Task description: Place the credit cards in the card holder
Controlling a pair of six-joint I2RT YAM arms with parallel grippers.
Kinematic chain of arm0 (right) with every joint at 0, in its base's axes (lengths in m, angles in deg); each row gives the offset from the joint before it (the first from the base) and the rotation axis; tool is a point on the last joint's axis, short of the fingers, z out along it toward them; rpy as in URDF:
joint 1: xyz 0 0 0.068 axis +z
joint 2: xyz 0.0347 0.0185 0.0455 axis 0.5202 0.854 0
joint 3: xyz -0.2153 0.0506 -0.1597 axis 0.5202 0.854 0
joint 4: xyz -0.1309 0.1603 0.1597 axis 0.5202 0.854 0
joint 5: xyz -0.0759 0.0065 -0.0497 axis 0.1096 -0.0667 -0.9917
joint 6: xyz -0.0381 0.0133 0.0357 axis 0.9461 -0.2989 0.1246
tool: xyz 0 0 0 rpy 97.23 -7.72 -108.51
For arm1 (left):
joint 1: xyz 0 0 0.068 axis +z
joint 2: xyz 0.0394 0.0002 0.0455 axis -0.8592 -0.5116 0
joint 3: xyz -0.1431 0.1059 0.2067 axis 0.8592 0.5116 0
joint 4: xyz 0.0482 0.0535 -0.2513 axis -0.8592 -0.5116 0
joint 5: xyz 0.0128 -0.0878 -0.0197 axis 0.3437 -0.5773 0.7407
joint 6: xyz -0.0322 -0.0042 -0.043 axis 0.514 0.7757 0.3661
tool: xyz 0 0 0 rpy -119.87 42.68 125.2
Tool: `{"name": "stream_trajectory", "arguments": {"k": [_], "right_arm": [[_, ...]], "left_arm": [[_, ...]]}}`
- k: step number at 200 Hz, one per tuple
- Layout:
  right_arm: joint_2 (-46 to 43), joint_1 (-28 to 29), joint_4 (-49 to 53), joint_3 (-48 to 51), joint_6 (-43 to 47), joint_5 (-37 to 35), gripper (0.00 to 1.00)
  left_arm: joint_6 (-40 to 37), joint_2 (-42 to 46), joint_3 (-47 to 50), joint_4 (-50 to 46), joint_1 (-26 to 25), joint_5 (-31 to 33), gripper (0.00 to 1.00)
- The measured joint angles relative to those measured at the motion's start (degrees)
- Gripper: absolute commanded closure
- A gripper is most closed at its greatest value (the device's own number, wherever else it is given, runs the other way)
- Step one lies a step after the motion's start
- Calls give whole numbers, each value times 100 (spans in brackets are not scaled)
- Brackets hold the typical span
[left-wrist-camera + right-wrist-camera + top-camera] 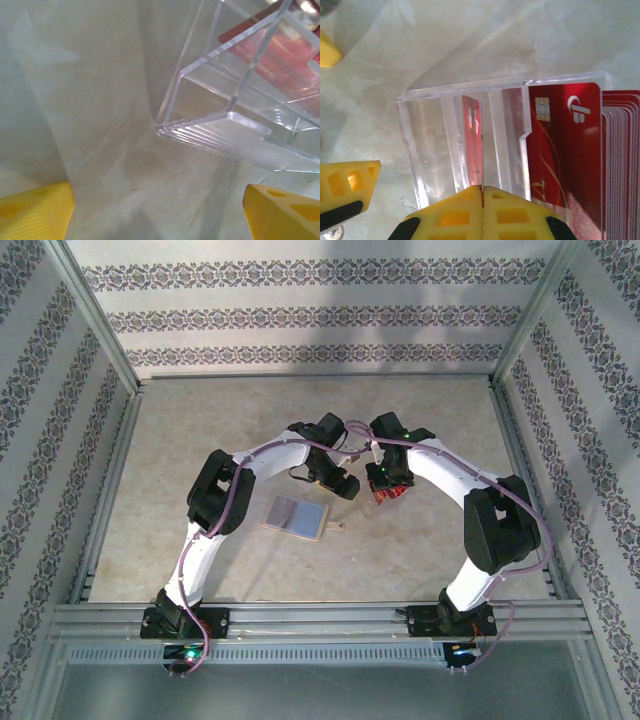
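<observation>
Pale tabletop [180, 440]: open card holder [296, 516], clear plastic box [220, 140] nearby

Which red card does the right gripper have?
The lone card standing edge-on in the clear box, pinched by the right gripper, jaws shut. The other cards sit packed together beside it.

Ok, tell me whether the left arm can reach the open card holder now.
Probably yes. The card holder lies open on bare table close beside the open, empty left gripper, nothing between them. The right gripper, shut on a credit card, sits on the other side.
</observation>
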Motion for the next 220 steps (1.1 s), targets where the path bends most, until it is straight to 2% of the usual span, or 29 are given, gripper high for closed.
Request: {"name": "stream_trajectory", "arguments": {"k": [34,61,87,114,137,149,161,179,200,220], "right_arm": [[-114,-4,155,-7,4,70,100],[-592,-46,409,-57,-42,282,100],[-1196,-63,507,-120,-304,614,100],[-1725,50,214,83,-946,1071,100],[-2159,378,-726,905,-1917,1554,100],[-2208,603,-1320,1399,-2481,1727,100],[-2190,879,-2052,1952,-3136,1784,100],[-2109,1329,-2966,2614,-4026,1768,100],[-1947,1779,-3901,3060,-4813,1596,100],[-1714,2011,-4756,3311,-5383,1432,100]], "left_arm": [[-96,317,177,-11,72,0,12],[-264,857,326,-22,232,0,12],[-470,1696,791,-42,549,24,12],[-721,2514,1445,-111,1054,151,18],[-953,2933,2041,-221,1499,369,31],[-1080,2970,2306,-243,1646,516,42],[-1191,2933,2544,-264,1685,610,49],[-1266,2809,2804,-317,1676,577,70],[-1357,2627,2876,-330,1672,549,85],[-1386,2428,2876,-328,1672,468,88]]}}
